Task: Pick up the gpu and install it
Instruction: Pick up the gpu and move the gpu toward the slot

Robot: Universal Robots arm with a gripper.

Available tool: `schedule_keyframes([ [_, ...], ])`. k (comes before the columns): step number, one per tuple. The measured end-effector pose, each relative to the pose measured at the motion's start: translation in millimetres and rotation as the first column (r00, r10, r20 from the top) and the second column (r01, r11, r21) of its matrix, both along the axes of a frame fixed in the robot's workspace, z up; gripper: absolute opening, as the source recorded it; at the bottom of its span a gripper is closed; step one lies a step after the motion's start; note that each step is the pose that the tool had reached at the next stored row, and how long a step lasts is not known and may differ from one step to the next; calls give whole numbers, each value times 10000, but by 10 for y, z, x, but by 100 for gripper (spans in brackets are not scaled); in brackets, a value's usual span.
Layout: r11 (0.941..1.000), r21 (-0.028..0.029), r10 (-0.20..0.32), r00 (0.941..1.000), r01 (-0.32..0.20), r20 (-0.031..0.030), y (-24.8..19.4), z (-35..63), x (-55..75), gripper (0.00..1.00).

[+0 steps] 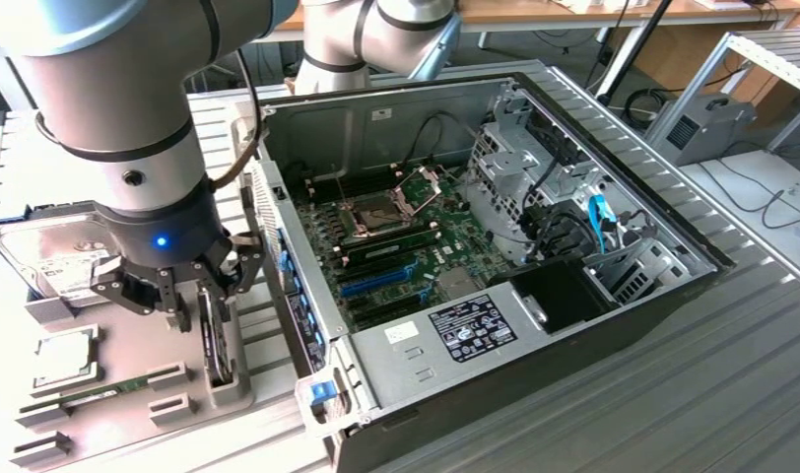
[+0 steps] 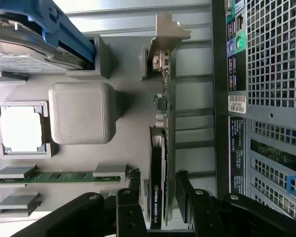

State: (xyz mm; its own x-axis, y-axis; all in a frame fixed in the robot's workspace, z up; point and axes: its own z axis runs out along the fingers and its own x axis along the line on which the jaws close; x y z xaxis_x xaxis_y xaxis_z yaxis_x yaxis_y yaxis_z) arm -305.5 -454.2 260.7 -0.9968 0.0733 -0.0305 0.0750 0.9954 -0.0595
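Wrist view: claw dwn, spread astride gpu

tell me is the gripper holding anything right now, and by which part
Nothing is held. The gripper is open, its fingers either side of the gpu, which stands on edge in the gray holder.

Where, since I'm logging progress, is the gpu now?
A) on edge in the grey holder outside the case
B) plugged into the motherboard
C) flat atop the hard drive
A: the gpu stands on edge in the grey holder, straddled by the open end effector.
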Motion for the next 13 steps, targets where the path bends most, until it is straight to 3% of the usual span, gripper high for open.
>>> schedule_keyframes([
  [5, 10000, -9, 0, 10000, 0, -5, 75, -42, 11, 42],
  [8, 10000, -10, 0, 10000, 0, -9, 147, -76, 14, 42],
  [13, 10000, -10, 0, 10000, 0, -8, 194, -125, 14, 42],
])
